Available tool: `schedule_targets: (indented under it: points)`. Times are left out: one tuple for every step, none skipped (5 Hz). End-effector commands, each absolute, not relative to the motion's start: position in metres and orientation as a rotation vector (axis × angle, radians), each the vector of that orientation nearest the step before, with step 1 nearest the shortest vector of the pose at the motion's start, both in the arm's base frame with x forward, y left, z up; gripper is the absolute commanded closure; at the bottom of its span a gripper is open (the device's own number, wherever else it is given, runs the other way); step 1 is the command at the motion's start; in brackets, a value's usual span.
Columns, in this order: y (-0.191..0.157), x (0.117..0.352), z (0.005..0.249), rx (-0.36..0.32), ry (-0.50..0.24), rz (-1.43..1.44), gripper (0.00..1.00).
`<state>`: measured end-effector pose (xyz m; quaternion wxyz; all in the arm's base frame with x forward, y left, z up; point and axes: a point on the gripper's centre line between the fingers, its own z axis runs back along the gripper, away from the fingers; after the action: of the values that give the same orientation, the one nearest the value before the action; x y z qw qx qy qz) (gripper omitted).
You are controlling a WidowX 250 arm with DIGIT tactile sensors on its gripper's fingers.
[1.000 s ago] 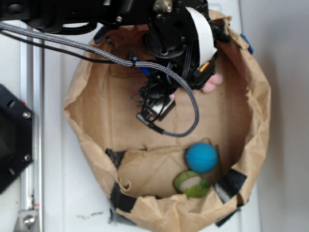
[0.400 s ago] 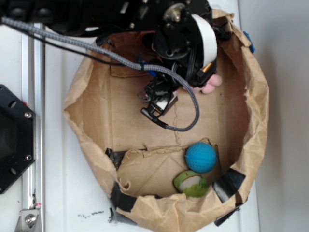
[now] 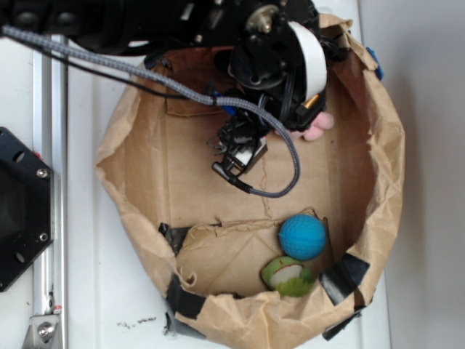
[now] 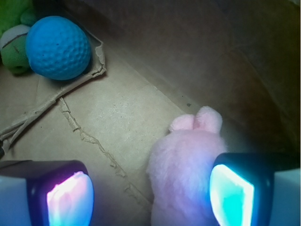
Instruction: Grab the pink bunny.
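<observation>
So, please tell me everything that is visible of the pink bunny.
The pink bunny is a small pale-pink plush toy with a plump, fuzzy body and two short rounded bumps at its far end. It lies on the brown paper floor of the paper bag, near the wall. In the wrist view it sits between the open gripper's fingers, close against the right-hand one, apart from the other. In the exterior view the arm hides most of it; only a pink edge shows.

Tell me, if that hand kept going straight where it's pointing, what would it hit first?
Most likely the pink bunny, already between the open hand's fingers, nearer the right one; otherwise the brown paper floor beneath.
</observation>
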<state>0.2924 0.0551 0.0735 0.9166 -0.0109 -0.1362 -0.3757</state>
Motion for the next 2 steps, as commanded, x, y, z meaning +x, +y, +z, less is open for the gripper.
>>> schedule_targets:
  points:
    - [0.0555,0.3111,0.0596,0.086,-0.279,-0.789,0.0]
    - [0.0574,0.3136,0.0569,0.079,-0.279,-0.789,0.11]
